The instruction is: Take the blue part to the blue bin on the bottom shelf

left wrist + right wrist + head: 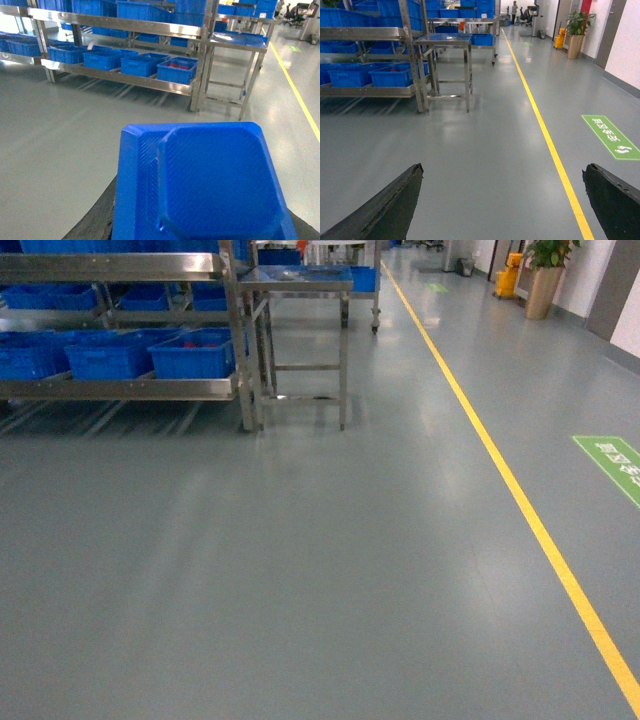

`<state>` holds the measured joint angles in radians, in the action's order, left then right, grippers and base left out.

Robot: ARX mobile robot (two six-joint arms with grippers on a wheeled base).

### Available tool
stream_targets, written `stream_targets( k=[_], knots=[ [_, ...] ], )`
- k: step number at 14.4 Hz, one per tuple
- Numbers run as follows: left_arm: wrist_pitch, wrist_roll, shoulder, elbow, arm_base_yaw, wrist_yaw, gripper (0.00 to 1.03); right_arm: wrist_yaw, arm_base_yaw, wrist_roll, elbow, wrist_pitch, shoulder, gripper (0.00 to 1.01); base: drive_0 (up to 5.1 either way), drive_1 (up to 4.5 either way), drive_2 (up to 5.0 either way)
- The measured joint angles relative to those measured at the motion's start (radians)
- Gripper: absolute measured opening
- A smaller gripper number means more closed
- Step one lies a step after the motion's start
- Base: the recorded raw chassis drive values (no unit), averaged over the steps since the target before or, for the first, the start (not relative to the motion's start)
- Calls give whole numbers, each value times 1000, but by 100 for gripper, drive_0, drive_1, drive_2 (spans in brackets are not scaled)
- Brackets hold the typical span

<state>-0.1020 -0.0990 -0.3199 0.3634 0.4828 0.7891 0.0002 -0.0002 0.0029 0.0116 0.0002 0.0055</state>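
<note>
the left gripper is clamped on the blue part, a thick smooth plastic piece filling the low end of the left wrist view, so the pick looks done. the right gripper hangs w/ jaws spread wide, nothing btwn them, bare grey floor under. further off stands the steel rack; its bottom shelf carries a row of blue crates. the blue bin sits beside a crate w/ red contents. robot's well apart from the rack: approach and drop-off still to do

Right end effector gapes wide, holding nothing.
</note>
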Motion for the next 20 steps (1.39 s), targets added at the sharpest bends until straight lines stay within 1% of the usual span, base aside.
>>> stream_targets(
  k=[20],
  knots=[
    [1,0,0,0,0,-3,43,0,0,0,0,-7,0,98,-1,425,-427]
  ],
)
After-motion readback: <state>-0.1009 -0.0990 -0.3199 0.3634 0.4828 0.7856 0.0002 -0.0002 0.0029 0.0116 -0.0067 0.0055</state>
